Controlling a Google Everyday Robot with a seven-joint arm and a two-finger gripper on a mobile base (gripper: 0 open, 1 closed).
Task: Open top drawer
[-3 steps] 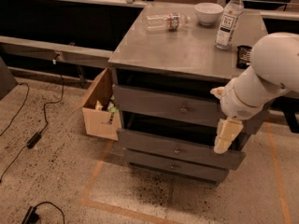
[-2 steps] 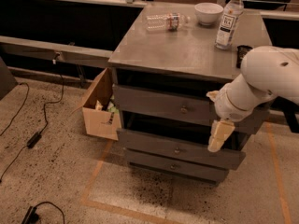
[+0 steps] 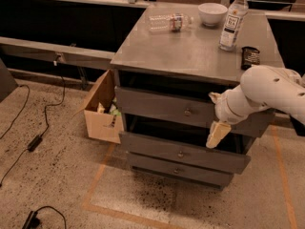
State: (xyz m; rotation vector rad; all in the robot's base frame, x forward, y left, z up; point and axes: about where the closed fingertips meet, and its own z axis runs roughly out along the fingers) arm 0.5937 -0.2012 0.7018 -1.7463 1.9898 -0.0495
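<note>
Reaching for the knob [image 3: 187,112] of the top drawer [image 3: 152,104].
Cardboard box [image 3: 100,120] sits left of the bench [image 3: 190,56]; top drawer lies just under the bench top, knob centred. Pincer [image 3: 218,133] hangs just right of and below the knob (spread wide). Best: rise, shift left, pinch knob squarely, pull straight out.

Single raised view, angled down at cabinet [image 3: 190,56], mid-range; fingers [image 3: 218,133] right of centre
</note>
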